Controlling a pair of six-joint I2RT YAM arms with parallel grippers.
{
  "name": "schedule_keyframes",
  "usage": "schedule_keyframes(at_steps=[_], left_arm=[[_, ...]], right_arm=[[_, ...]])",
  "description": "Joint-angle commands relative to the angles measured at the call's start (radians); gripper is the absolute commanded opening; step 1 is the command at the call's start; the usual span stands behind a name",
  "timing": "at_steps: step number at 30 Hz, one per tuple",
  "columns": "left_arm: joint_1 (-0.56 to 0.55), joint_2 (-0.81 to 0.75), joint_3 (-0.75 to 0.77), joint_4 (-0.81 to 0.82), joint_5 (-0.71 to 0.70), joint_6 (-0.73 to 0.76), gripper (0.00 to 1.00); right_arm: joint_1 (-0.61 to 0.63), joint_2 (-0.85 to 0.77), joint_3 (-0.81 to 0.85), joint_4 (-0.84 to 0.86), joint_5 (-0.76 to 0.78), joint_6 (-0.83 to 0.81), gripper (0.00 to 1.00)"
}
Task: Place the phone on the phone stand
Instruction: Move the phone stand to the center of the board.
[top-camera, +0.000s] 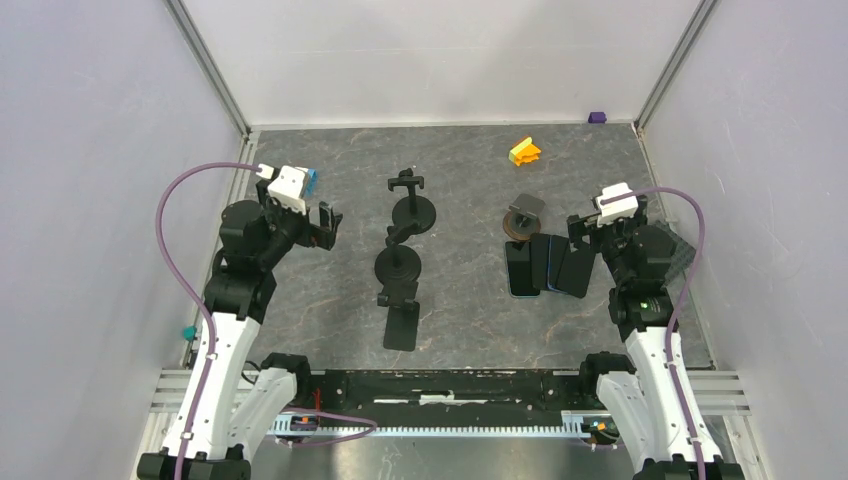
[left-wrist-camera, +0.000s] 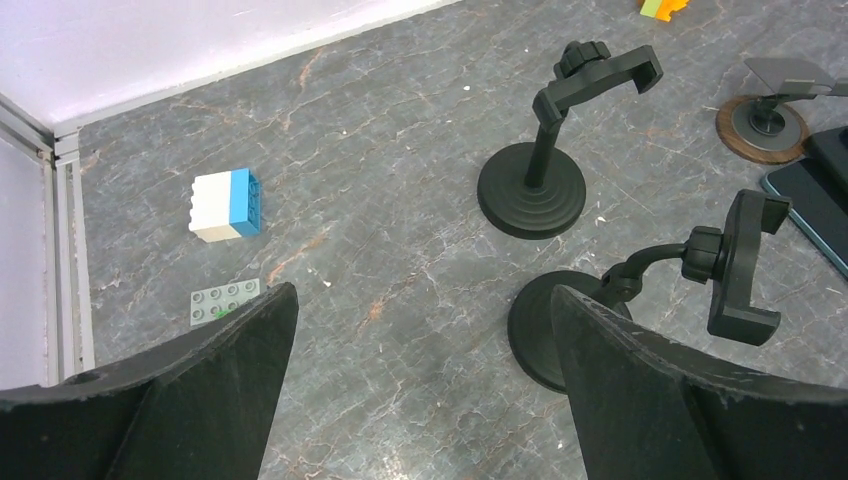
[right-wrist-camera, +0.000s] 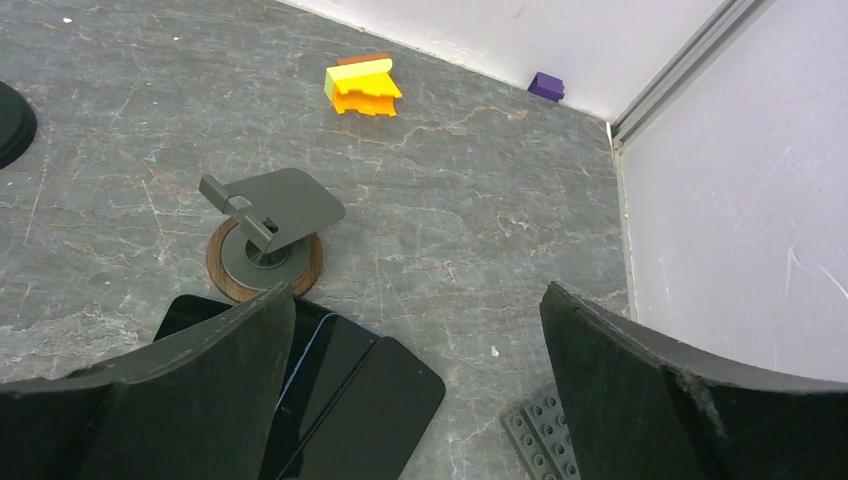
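Where phones (top-camera: 548, 268) lie, marbled tabletop (top-camera: 460, 170), walls (top-camera: 440, 60)

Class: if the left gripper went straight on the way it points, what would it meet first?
The left gripper would likely meet bare table between its open jaws, though depth is unclear; the nearer stand's base sits right of that line.

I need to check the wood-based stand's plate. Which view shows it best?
Right wrist: the stand is close and whole. Top shows it small; left wrist crops its plate at the edge.
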Motion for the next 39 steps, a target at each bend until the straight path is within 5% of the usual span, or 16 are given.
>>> schedule_keyframes(at_steps=[1, 14, 20, 30, 39], left_arm=[[0.000, -0.017, 0.008, 0.029, 0.044, 0.033, 1.00], [-0.001, 0.009, 0.028, 0.002, 0.224, 0.056, 1.00], [-0.024, 0.232, 0.230, -0.040, 0.294, 0.038, 1.00], [-0.351, 0.587, 0.473, -0.121, -0.020, 0.168, 1.00], [-0.356, 0.326, 0.368, -0.304, 0.181, 0.163, 1.00]], right_arm=[[-0.002, -0.012, 0.003, 0.015, -0.024, -0.008, 0.97], [-0.003, -0.008, -0.006, 0.011, -0.101, -0.028, 0.97], [-0.003, -0.005, -0.011, -0.027, -0.226, -0.081, 0.97], [-0.002, 0.014, -0.006, -0.056, -0.283, -0.116, 0.97], [-0.002, 0.039, 0.007, -0.078, -0.303, -0.126, 0.97]])
